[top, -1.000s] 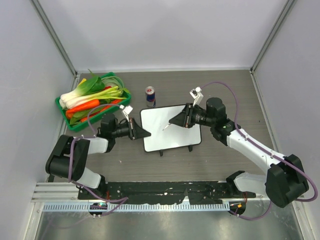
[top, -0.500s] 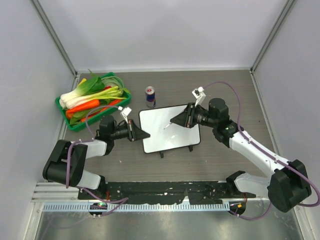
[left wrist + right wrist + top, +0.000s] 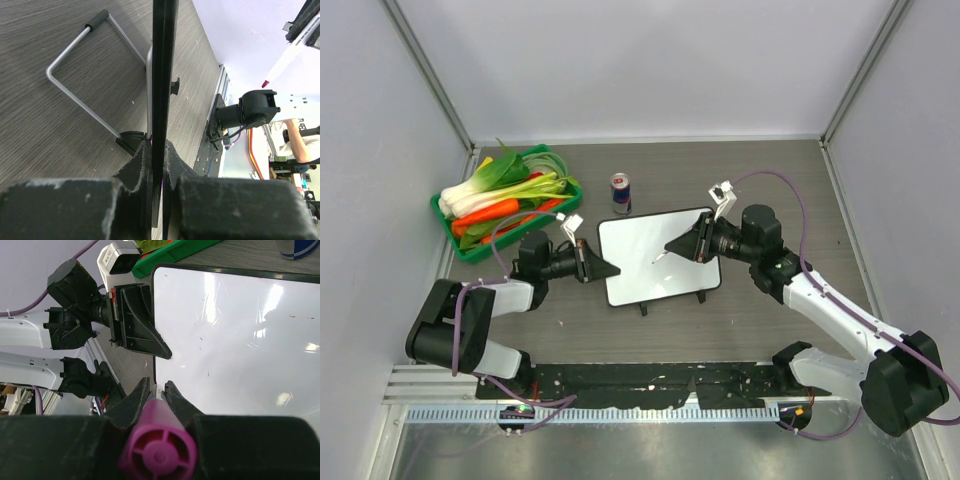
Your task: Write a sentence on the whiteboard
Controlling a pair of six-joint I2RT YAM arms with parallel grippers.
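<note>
- The left fingers (image 3: 139,165) stay pinched on the near-left edge of the whiteboard (image 3: 655,278), where they were a second ago; only that arm's elbow has shifted a little.
- The whiteboard sits mid-worktop (image 3: 770,180) between the two arms. Its face is bare white apart from faint specks and glare, and no sentence shows on it.
- The right fingers (image 3: 131,402) are clamped on a marker (image 3: 660,255). Over the last second that wrist has drifted slightly right and toward the front.
- The marker's red tip hangs over the board's left half, clear of the surface in the left wrist view.
- This looks like lining up for the first stroke, so writing has hardly begun.
- A can (image 3: 620,193) stands just beyond the board's far edge.
</note>
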